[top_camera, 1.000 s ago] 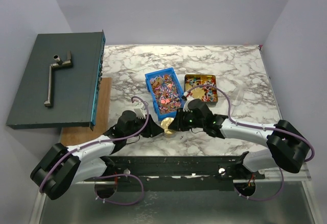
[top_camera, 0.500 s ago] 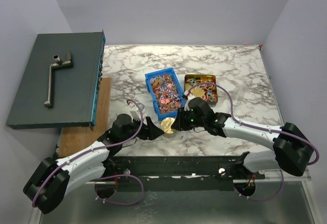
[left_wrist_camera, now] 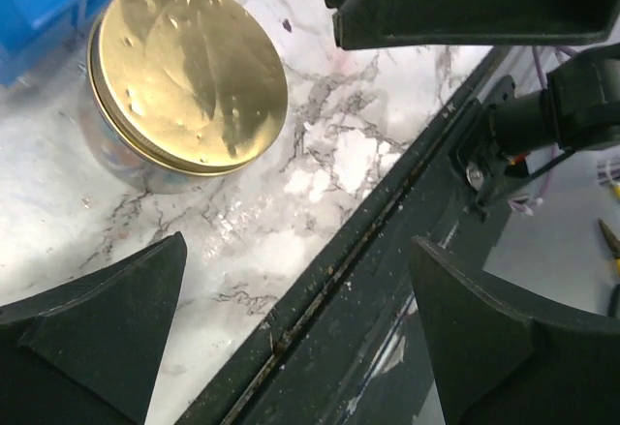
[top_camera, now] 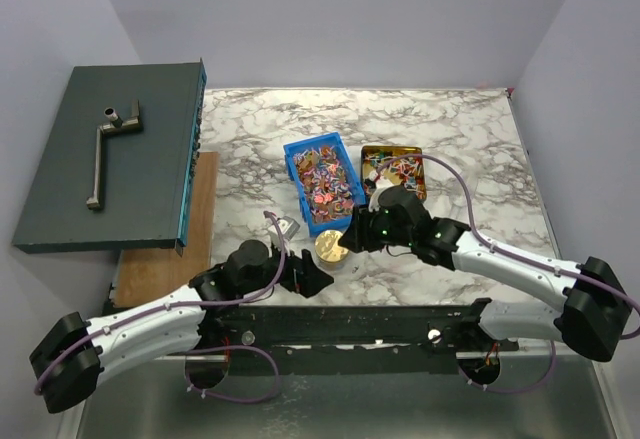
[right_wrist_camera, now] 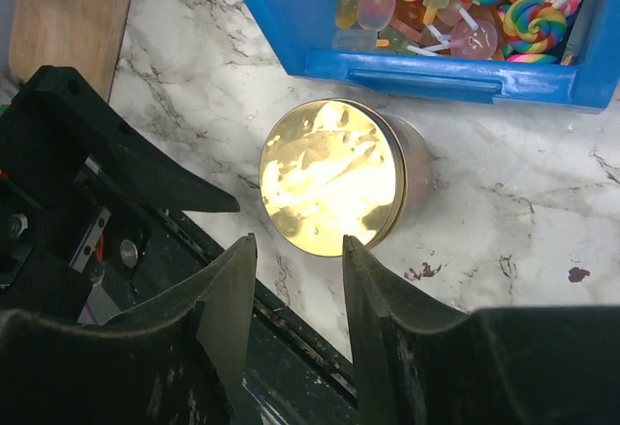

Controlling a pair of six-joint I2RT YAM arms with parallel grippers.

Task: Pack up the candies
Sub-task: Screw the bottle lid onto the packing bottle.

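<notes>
Two containers hold the candies (top_camera: 322, 181): a blue bin (right_wrist_camera: 407, 59) near the middle of the marble table (top_camera: 450, 124), heaped with mixed wrapped sweets and swirled lollipops, and a gold tin tray (top_camera: 392, 149) just to the right of it, also with sweets inside. Just near of the bin stands a short glass jar (right_wrist_camera: 413, 157), closed by a round gold lid (right_wrist_camera: 329, 175).

At the jar's near-left side, over the table edge and the dark rail (top_camera: 350, 321), the left gripper (left_wrist_camera: 295, 249) has its fingers spread as wide as they go, with nothing between them. The right gripper (right_wrist_camera: 295, 251) reaches in from the right and hangs at the jar's right side, its fingers partly apart and gripping nothing; the lid shows beyond their tips, and whether they touch it I cannot tell.

On the far left lies a dark flat box (top_camera: 60, 179) with a metal crank (top_camera: 100, 149) on top, and a wooden board (top_camera: 160, 264) pokes out below it.
</notes>
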